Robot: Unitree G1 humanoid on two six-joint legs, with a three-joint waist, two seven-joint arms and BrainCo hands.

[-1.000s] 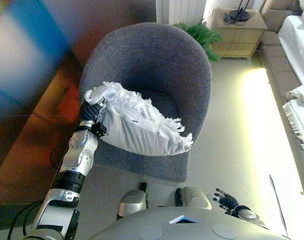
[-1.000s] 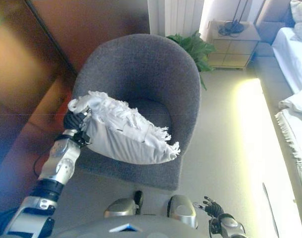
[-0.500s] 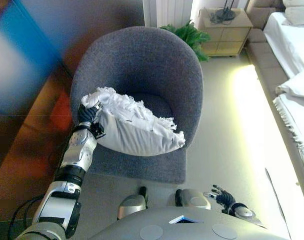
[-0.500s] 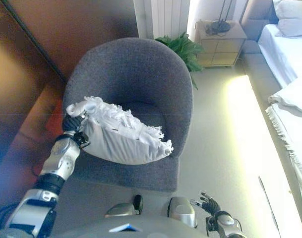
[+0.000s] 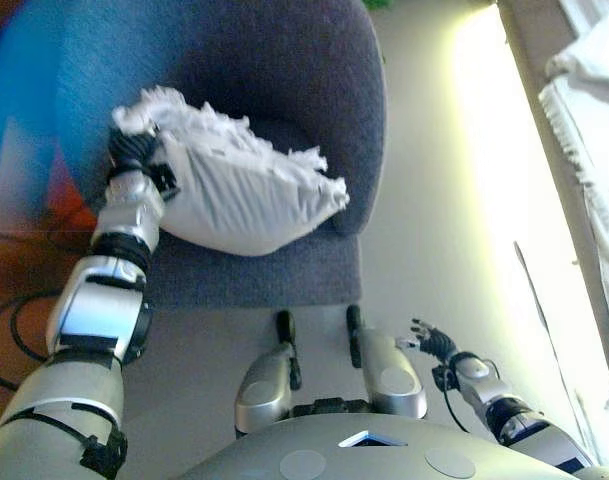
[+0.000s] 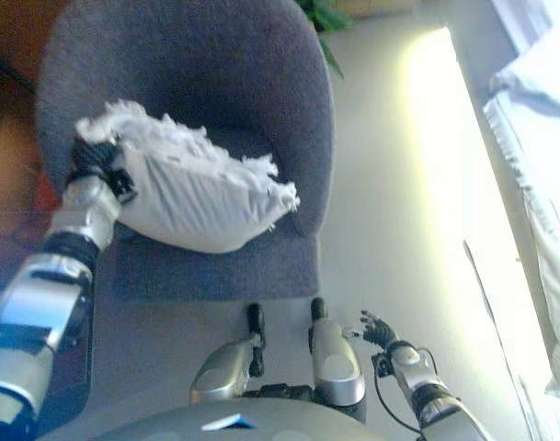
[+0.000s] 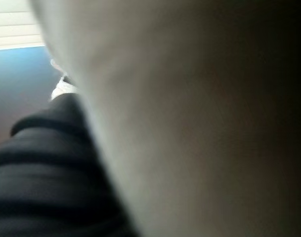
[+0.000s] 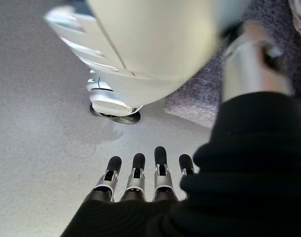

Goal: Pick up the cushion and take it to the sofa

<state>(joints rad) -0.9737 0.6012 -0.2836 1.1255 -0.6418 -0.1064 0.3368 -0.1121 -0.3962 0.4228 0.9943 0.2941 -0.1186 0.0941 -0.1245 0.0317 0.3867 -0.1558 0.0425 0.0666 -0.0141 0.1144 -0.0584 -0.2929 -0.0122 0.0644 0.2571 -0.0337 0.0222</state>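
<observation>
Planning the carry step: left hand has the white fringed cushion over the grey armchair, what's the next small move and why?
Probably turn toward the white-draped sofa on the robot's right. The left hand grips the white fringed cushion by one corner, held above the grey armchair seat; the right hand hangs open and idle.

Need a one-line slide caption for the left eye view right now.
Left hand grips the white fringed cushion above the grey armchair; right hand hangs open, low over the floor.

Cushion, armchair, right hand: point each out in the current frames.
cushion (image 5: 239, 195): left eye view, on the smooth white side below the fringe.
armchair (image 6: 252, 73): right eye view, on the grey backrest.
right hand (image 5: 431, 341): left eye view, on the dark back of the hand, low by the floor.
</observation>
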